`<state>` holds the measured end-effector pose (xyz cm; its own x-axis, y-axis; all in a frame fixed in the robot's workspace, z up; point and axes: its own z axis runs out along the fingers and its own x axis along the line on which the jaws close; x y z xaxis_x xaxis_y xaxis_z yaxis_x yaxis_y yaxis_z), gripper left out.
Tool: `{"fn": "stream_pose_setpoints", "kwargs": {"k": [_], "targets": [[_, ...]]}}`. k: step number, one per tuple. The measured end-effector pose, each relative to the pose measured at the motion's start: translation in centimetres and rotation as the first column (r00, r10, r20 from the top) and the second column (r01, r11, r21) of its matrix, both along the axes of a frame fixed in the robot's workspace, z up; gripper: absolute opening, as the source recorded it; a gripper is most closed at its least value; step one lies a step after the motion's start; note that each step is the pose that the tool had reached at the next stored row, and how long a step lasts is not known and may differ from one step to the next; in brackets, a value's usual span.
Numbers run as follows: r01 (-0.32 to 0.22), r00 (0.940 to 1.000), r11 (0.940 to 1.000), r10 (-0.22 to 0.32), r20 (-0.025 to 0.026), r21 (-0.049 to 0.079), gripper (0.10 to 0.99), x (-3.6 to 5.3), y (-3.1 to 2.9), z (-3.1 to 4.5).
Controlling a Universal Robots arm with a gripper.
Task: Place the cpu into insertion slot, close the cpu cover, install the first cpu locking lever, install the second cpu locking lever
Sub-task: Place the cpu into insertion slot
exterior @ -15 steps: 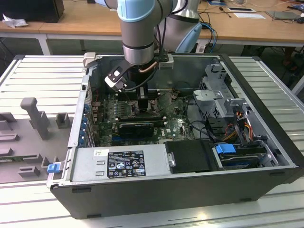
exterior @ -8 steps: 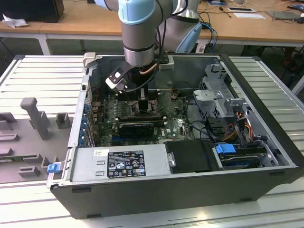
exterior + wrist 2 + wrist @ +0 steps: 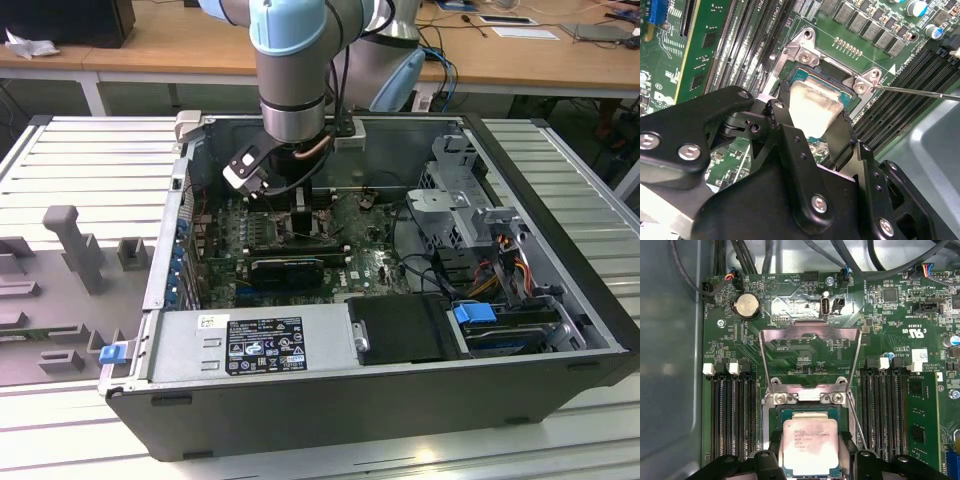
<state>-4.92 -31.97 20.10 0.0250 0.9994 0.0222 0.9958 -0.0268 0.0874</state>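
Observation:
The cpu (image 3: 810,445), a silver-grey square chip, sits level at the insertion slot (image 3: 771,412), with its green edge inside the dark frame. My gripper (image 3: 810,452) is shut on the cpu, one black finger (image 3: 774,444) against each of two opposite sides. In the second wrist view the cpu (image 3: 812,105) shines between the fingertips (image 3: 781,114) over the insertion slot (image 3: 805,55). The cpu cover (image 3: 810,326) stands swung back, open, beyond the socket. A thin locking lever (image 3: 920,93) juts out beside the socket. In the exterior view my gripper (image 3: 305,215) reaches down into the computer case.
Long black memory slots (image 3: 730,410) flank the socket on both sides. An expansion card (image 3: 288,268) lies near the socket. The power supply (image 3: 250,345), a drive cage (image 3: 460,190) and cable bundles (image 3: 505,265) line the case (image 3: 400,400) walls.

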Motion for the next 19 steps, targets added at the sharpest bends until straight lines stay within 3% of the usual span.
{"fn": "stream_pose_setpoints", "kwargs": {"k": [6, 7, 8, 13, 15, 17, 19], "targets": [[0.0, 1.0, 1.0, 0.0, 0.0002, -0.001, 0.541, 0.0, 0.0, -0.01], [0.0, 1.0, 1.0, 0.0, 0.0002, 0.0, 0.541, 0.0, 0.01, 0.06], [0.0, 1.0, 1.0, 0.0, 0.0001, 0.0, 0.608, 0.0, 0.0, 0.14], [0.0, 1.0, 1.0, 0.0, 0.0001, 0.0, 0.608, 0.0, 0.0, 0.7], [0.0, 1.0, 1.0, 0.0, 0.0, 0.0, 0.525, 0.0, 0.0, 0.88], [0.0, 1.0, 1.0, 0.0, -0.0001, 0.0, 0.525, 0.0, 0.0, 0.98], [0.0, 1.0, 1.0, 0.0, -0.0002, 0.0, 0.341, 0.0, 0.0, 1.07]]}}
